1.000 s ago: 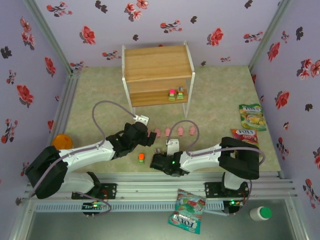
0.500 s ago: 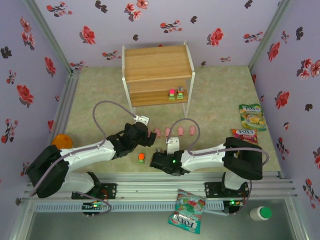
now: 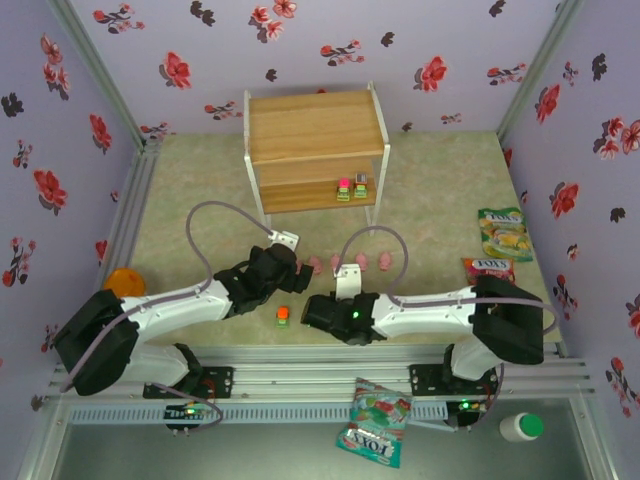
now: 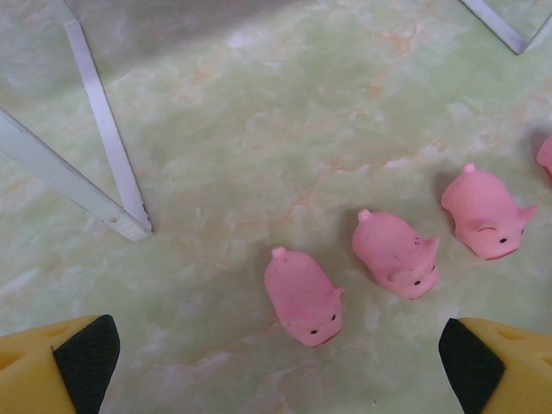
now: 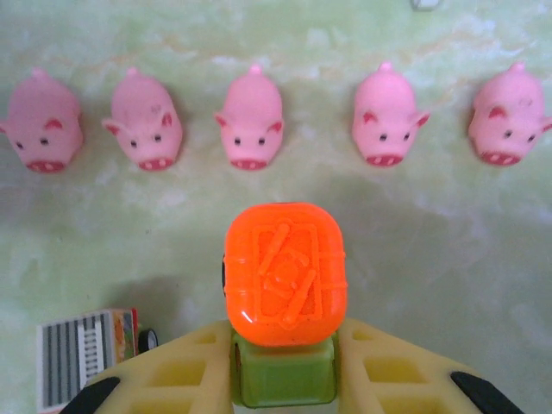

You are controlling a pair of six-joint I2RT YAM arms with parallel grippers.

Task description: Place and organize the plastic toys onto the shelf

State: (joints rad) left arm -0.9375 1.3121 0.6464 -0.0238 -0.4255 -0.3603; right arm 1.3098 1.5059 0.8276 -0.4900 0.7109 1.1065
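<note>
Right gripper (image 5: 283, 384) edged forward, clasping orange-topped block (image 5: 285, 272)

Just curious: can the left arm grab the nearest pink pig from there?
Probably yes. The left gripper is open, the pig lies just ahead in line with its gap, and the shelf leg stands off to one side.

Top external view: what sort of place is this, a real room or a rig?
Probably a staged tabletop robot cell: floral wallpaper panels box in the table, aluminium rails run along the near edge, and a small shelf and pink pig toys serve as props.
</note>
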